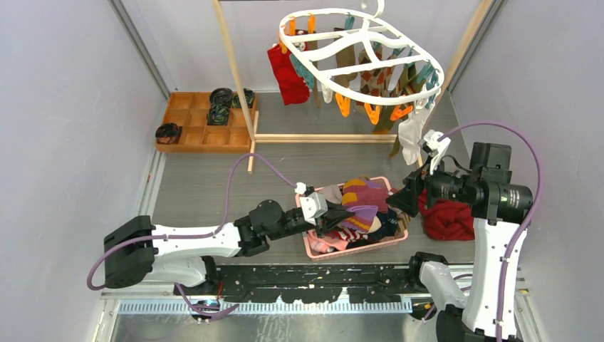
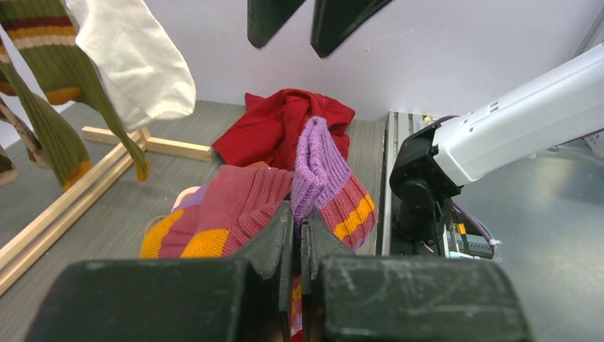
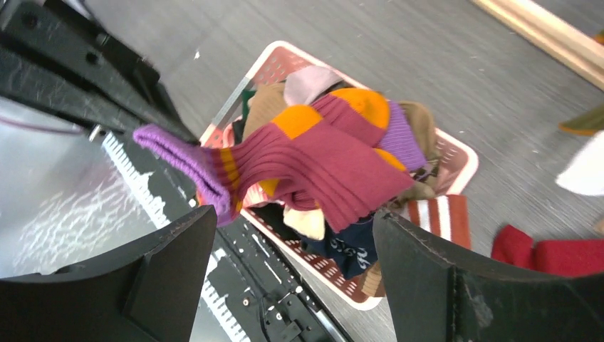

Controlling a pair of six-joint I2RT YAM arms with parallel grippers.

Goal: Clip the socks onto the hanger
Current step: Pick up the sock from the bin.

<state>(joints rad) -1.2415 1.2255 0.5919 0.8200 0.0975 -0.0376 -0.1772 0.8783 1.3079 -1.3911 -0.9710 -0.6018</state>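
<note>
Left gripper [image 2: 299, 226] sits closest, filling the bottom of its wrist view, jaws clenched on the purple cuff of a maroon sock [image 2: 242, 206] with orange bands. The cuff is lifted and the rest of the sock drapes over the pile of socks [image 1: 388, 221] in the pink basket [image 1: 354, 251]. Right gripper [image 3: 293, 217] hangs above the same sock, jaws released and spread wide, gripping nothing. The basket sits on the grey wood-grain table [image 1: 185, 192] at the near edge between the two arms, just ahead of the black mounting rail [image 1: 306, 274]. A red cloth [image 1: 447, 219] is bunched on the table just right of the basket. The hanger [image 1: 356, 43] hangs tilted at the back, centre-right, inside the wooden rack [image 1: 233, 71]. Several socks are already pegged on it: red, argyle, green striped, white. A wooden tray [image 1: 186, 139] at back left holds black rolls [image 1: 221, 105]. Plain pale grey walls [image 1: 64, 107] close in on the left, right and back.
</note>
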